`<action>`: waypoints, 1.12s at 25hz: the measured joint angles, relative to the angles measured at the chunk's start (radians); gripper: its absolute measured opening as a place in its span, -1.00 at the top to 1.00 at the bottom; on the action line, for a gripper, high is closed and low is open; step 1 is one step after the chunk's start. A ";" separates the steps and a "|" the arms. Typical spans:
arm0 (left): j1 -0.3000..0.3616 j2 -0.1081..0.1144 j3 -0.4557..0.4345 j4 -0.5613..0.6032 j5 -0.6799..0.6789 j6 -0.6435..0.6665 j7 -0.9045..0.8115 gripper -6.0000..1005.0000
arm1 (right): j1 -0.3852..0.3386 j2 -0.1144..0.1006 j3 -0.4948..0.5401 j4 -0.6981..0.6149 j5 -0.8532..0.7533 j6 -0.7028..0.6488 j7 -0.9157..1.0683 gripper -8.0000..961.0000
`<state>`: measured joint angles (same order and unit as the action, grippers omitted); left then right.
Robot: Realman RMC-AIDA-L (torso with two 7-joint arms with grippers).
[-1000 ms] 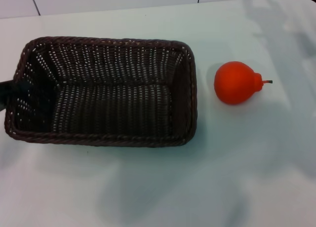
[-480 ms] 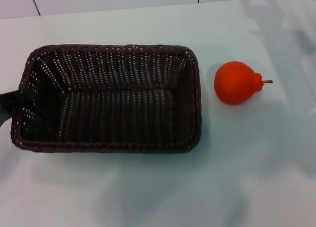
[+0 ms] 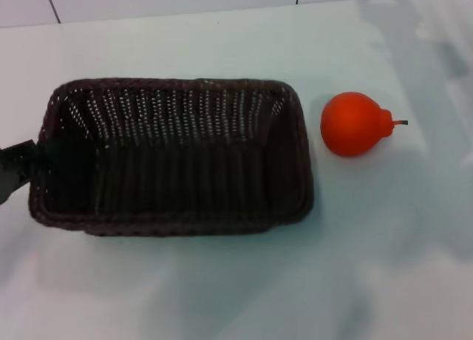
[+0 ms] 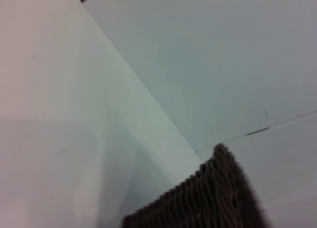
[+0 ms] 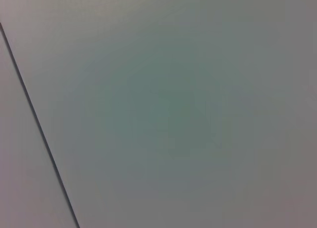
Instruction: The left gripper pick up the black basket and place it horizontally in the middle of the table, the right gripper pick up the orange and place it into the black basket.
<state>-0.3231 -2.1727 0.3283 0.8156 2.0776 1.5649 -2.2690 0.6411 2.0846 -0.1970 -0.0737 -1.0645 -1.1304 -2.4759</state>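
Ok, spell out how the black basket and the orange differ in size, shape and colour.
Size: the black basket is far bigger than the orange.
Shape: the basket is a rectangular open container with rounded corners; the orange is round, with a bump and short dark stem at one end.
Colour and surface: the basket is dark woven wicker; the orange is smooth and bright orange-red.
Contact: the left gripper is at the basket's end; nothing touches the orange.
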 joint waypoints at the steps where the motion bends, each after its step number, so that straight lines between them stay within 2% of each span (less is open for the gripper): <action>1: 0.005 0.000 0.002 0.000 -0.003 0.004 -0.001 0.31 | 0.000 0.000 -0.002 0.000 0.000 0.000 0.000 -0.24; 6: 0.019 0.001 0.001 -0.002 -0.005 0.021 -0.003 0.28 | 0.004 -0.002 -0.013 0.000 -0.007 0.005 0.008 -0.24; 11: 0.030 0.005 -0.004 -0.004 -0.014 0.041 0.000 -0.16 | 0.007 -0.004 -0.062 -0.020 -0.008 0.008 0.030 -0.24; 14: 0.041 0.010 -0.006 -0.004 -0.043 0.040 0.016 -0.15 | 0.004 -0.010 -0.128 -0.064 -0.016 0.033 0.132 -0.24; 16: 0.052 0.025 -0.016 -0.007 -0.097 0.032 0.075 -0.15 | -0.004 -0.020 -0.175 -0.110 -0.052 0.054 0.261 -0.24; 17: 0.054 0.035 -0.029 -0.014 -0.123 0.029 0.112 -0.15 | -0.008 -0.031 -0.198 -0.143 -0.095 0.059 0.338 -0.24; 18: 0.054 0.035 -0.029 -0.014 -0.123 0.029 0.112 -0.15 | -0.009 -0.042 -0.208 -0.167 -0.147 0.059 0.394 -0.24; 19: 0.053 0.057 -0.062 -0.052 -0.185 0.033 0.205 -0.15 | -0.008 -0.056 -0.214 -0.193 -0.217 0.055 0.453 -0.24; 20: 0.052 0.069 -0.077 -0.077 -0.223 0.034 0.273 -0.14 | -0.006 -0.071 -0.217 -0.217 -0.280 0.050 0.504 -0.24; 23: 0.046 0.081 -0.091 -0.123 -0.311 0.032 0.440 -0.14 | 0.016 -0.125 -0.230 -0.294 -0.546 0.022 0.701 -0.24; 26: 0.033 0.061 -0.092 -0.147 -0.388 0.025 0.649 -0.14 | 0.055 -0.178 -0.242 -0.367 -0.812 -0.055 0.882 -0.24; 28: 0.022 0.035 -0.096 -0.153 -0.422 0.013 0.778 -0.15 | 0.080 -0.198 -0.245 -0.429 -0.958 -0.129 0.994 -0.27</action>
<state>-0.3010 -2.1373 0.2324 0.6622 1.6558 1.5779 -1.4912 0.7213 1.8869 -0.4422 -0.5023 -2.0224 -1.2592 -1.4817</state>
